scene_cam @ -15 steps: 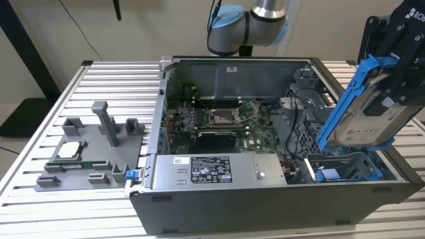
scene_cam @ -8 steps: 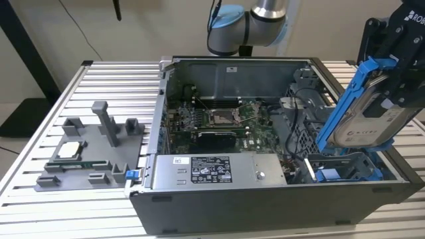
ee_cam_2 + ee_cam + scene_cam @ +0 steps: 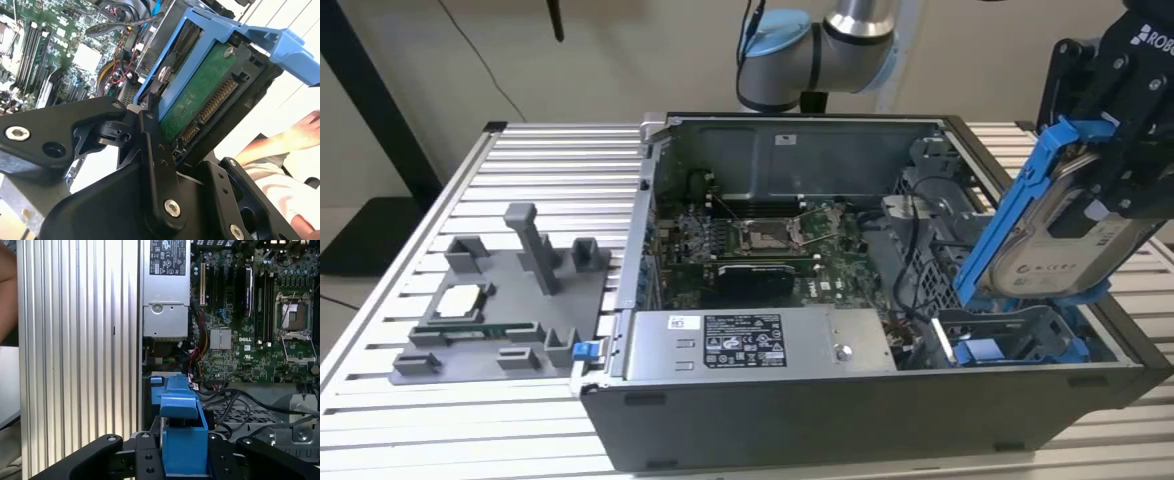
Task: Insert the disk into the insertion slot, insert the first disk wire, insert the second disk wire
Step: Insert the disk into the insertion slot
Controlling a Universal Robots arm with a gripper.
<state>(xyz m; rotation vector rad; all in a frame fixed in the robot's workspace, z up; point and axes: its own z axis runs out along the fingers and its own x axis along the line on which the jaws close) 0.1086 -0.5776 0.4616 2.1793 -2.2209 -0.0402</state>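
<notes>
My gripper (image 3: 1110,195) is shut on the disk (image 3: 1058,245), a silver-grey drive in a bright blue carrier frame (image 3: 1014,200). I hold it on edge and tilted at the exterior view's right. Its lower end hangs just above the insertion slot (image 3: 1014,335), a grey bay with blue clips in the near right corner of the open computer case. In the second wrist view the disk's green circuit board (image 3: 200,100) and connector face the camera, with a black finger (image 3: 150,125) against the carrier. In the first wrist view the carrier (image 3: 182,430) sits between the fingers. No disk wire can be told apart.
The case holds a motherboard (image 3: 761,240), a silver labelled power-supply box (image 3: 747,340) along its near wall, and loose black cables (image 3: 914,240) beside the bay. A grey fixture (image 3: 507,300) with small parts stands on the slatted table at the exterior view's left. A person's hand (image 3: 295,135) is close by.
</notes>
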